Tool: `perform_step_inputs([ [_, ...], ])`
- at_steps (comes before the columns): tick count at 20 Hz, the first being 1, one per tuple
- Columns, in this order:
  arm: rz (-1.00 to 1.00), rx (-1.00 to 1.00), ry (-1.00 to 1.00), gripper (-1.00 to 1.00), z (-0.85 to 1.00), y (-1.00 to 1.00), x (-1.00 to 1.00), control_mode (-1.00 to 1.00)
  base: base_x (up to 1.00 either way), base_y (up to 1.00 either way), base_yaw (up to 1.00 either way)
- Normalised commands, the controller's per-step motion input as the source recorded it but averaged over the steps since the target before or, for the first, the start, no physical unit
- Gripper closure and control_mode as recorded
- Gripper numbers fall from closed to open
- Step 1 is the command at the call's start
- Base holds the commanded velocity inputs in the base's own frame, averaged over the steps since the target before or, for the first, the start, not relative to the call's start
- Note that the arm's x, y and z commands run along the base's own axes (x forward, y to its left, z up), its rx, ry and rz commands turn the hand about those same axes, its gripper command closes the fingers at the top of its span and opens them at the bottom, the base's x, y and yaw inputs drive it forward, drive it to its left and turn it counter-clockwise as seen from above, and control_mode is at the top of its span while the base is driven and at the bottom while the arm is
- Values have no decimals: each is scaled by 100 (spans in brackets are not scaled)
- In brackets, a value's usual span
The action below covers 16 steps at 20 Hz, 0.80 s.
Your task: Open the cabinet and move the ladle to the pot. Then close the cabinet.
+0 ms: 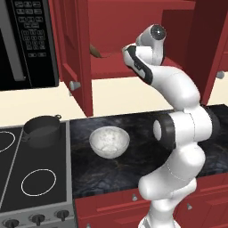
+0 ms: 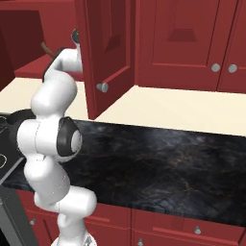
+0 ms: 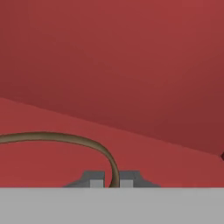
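The ladle (image 3: 65,140) lies inside the cabinet (image 1: 80,58), above the counter (image 1: 133,133); the pot (image 1: 42,130) sits left of the bowl (image 1: 109,141).

The left base view looked forward and down from behind the arm (image 1: 178,129), taking in the stove (image 1: 31,178), the pot (image 1: 42,130), the dark counter (image 1: 133,151) and the open cabinet (image 1: 75,53). The right base view looked from the other side along the counter (image 2: 168,163) toward the same cabinet (image 2: 108,53); these 2 views shared arm, counter and cabinet. The hand view sat very close inside the cabinet, facing its red wall (image 3: 131,65).
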Motion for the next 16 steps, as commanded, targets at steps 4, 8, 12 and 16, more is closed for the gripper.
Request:
perform_step_inputs([
  [4, -2, 0, -9, 100, 2, 0, -100, -100, 0, 0, 0],
  [8, -3, 0, -4, 100, 19, 0, -100, -100, 0, 0, 0],
  [12, -5, 0, -1, 100, 42, 0, -100, -100, 0, 0, 0],
  [16, -5, 0, 0, 100, 68, 0, -100, -100, 0, 0, 0],
])
